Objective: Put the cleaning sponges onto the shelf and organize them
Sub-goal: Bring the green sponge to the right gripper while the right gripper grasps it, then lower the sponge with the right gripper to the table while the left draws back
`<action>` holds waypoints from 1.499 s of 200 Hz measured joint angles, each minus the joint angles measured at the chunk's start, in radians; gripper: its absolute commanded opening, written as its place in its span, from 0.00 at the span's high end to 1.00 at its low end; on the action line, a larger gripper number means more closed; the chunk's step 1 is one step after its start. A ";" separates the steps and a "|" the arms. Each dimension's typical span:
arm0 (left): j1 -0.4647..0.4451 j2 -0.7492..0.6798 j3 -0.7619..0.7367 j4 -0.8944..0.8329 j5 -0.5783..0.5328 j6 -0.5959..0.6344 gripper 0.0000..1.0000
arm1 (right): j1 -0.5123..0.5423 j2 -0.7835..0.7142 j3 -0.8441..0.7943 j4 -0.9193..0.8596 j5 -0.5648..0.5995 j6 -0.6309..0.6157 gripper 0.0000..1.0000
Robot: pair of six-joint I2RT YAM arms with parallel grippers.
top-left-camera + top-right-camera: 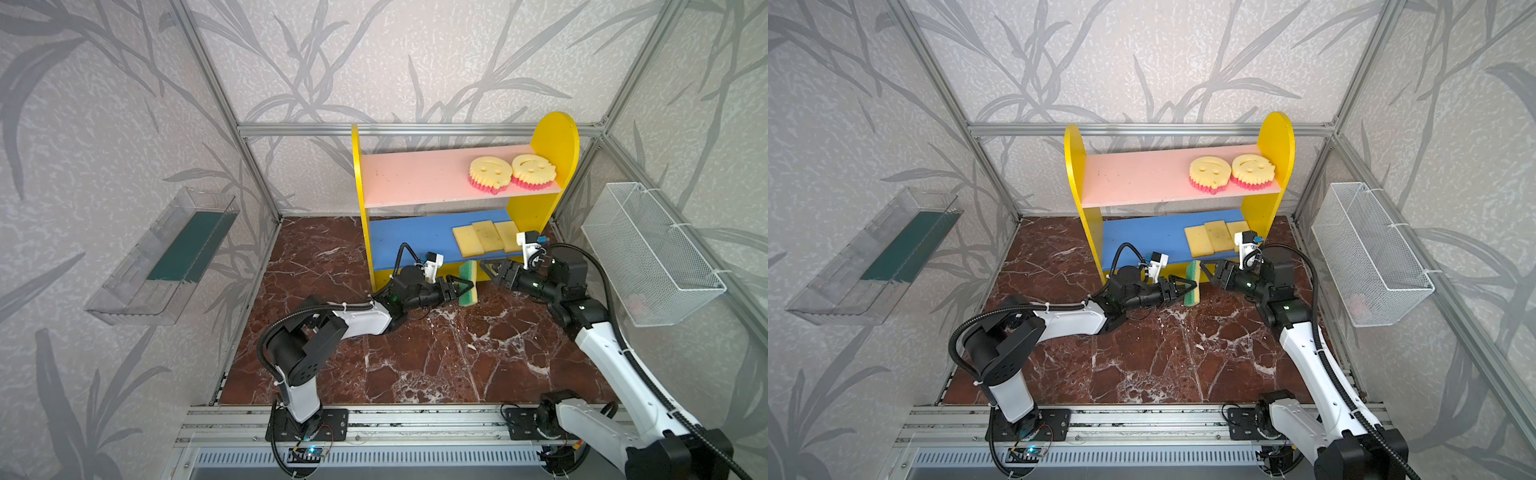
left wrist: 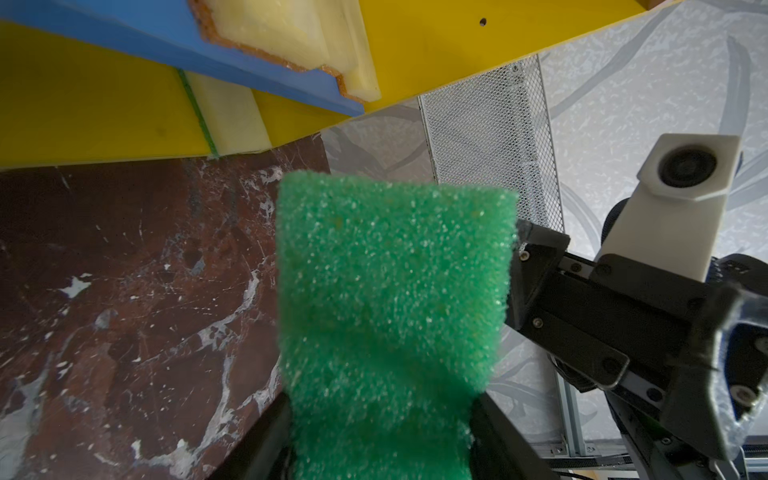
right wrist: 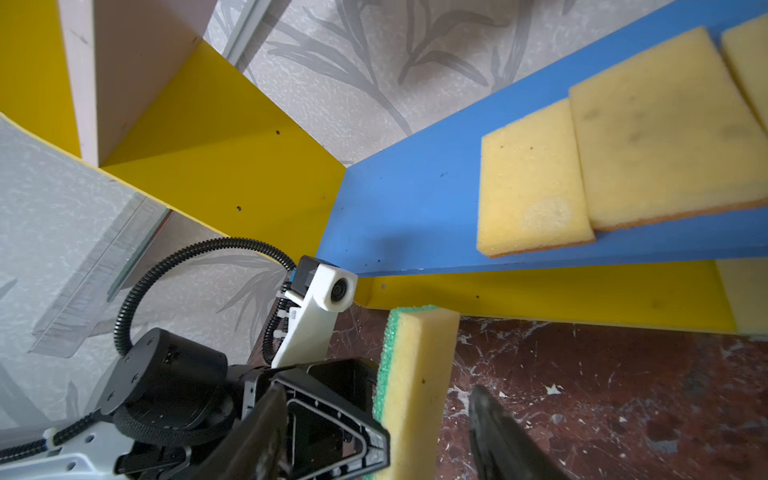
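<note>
Seven sponges show in all. Two round smiley sponges (image 1: 490, 172) lie side by side on the pink upper board (image 1: 415, 178) of the shelf (image 1: 555, 137). Three pale yellow rectangles (image 1: 487, 237) overlap in a row on the blue lower board (image 1: 407, 237). One green-edged sponge (image 2: 230, 116) stands beneath that board. One green-faced sponge (image 1: 468, 282) is on edge in front of the shelf, over the surface (image 1: 415, 353), pinched between the fingers of the left gripper (image 1: 464, 289). The fingers of the right gripper (image 1: 487, 272) are spread to the right of it, still short of the foam.
</note>
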 measured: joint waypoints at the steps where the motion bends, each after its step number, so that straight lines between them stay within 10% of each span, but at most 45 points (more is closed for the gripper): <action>1: 0.000 0.000 0.000 -0.002 0.000 0.001 0.40 | 0.002 0.002 0.000 -0.005 0.005 -0.003 0.35; 152: 0.000 -0.017 0.000 -0.130 -0.023 0.064 0.40 | 0.151 0.220 0.075 -0.102 0.171 -0.033 0.59; 214: -0.001 -0.021 0.000 -0.156 -0.039 0.069 0.37 | 0.157 0.237 0.075 -0.077 0.171 -0.021 0.86; 254: -0.008 -0.050 0.000 -0.192 -0.051 0.093 0.01 | 0.157 0.228 0.073 -0.078 0.180 -0.013 0.94; 300: -0.012 -0.115 -0.014 -0.272 -0.097 0.134 0.01 | 0.156 0.144 0.050 -0.101 0.224 -0.022 0.94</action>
